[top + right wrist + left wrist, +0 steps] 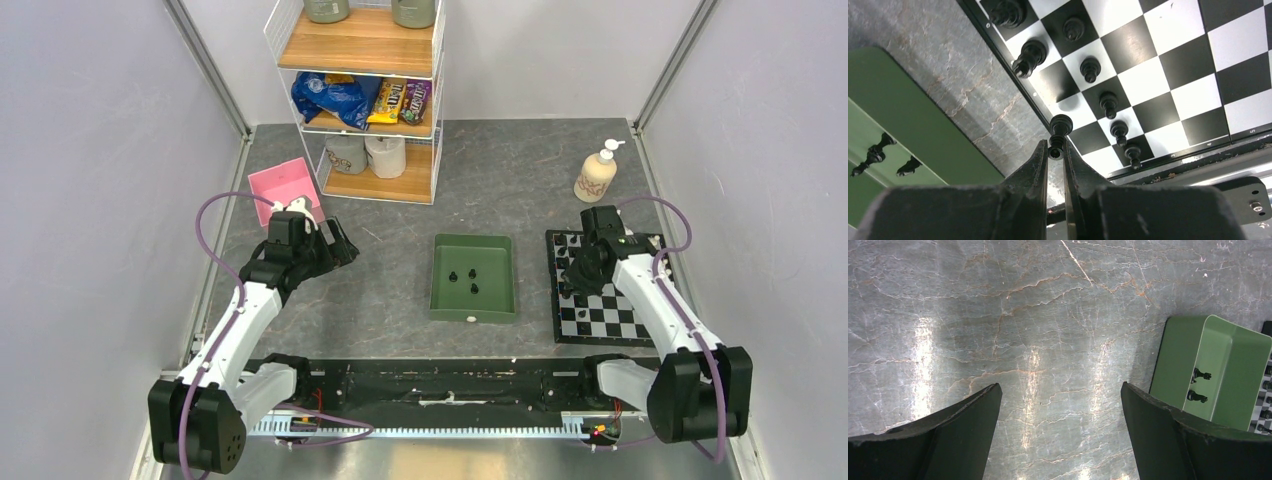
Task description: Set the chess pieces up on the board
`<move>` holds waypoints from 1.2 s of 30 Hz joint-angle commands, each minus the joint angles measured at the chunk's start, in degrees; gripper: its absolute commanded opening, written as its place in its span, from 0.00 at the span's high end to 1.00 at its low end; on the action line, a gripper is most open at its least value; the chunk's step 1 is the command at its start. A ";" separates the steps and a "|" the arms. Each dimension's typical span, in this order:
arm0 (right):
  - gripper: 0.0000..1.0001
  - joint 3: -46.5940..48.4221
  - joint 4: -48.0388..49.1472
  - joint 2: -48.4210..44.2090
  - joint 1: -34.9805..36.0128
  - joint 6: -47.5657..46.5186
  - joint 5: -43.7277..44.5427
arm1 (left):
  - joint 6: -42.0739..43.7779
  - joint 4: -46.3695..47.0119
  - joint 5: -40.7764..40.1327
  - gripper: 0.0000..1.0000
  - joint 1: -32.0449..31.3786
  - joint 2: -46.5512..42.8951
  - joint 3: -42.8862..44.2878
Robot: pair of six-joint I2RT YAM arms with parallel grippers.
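We see the right gripper (1055, 151) nearly closed, pinching a small black chess pawn (1060, 125) at the edge of the flat black-and-white checkered chessboard (1168, 75). More black pieces (1109, 102) stand just inside that edge. The left gripper (1060, 386) gapes empty, well left of the board.

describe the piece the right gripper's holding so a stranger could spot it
Find the checkered board on the right side of the table, then its edge nearest the green tray. There the right gripper pinches a small black round-headed pawn, the only piece held between fingers; the other black pieces stand free on their squares or lie in the tray.
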 commanded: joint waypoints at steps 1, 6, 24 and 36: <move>0.87 -0.12 4.04 1.60 -2.38 -2.26 -0.66 | -0.16 1.41 1.45 0.04 -0.12 0.39 1.07; 0.86 -0.73 6.55 3.27 -3.98 -3.18 -1.61 | -0.21 1.43 1.56 0.04 -0.09 0.73 1.16; 0.84 -1.97 9.82 5.89 -5.19 -3.98 -3.16 | -0.41 1.49 1.54 0.04 -0.07 1.12 1.31; 0.76 -2.47 9.18 4.71 -5.19 -4.56 -3.05 | -0.37 1.45 1.72 0.04 -0.05 0.99 1.27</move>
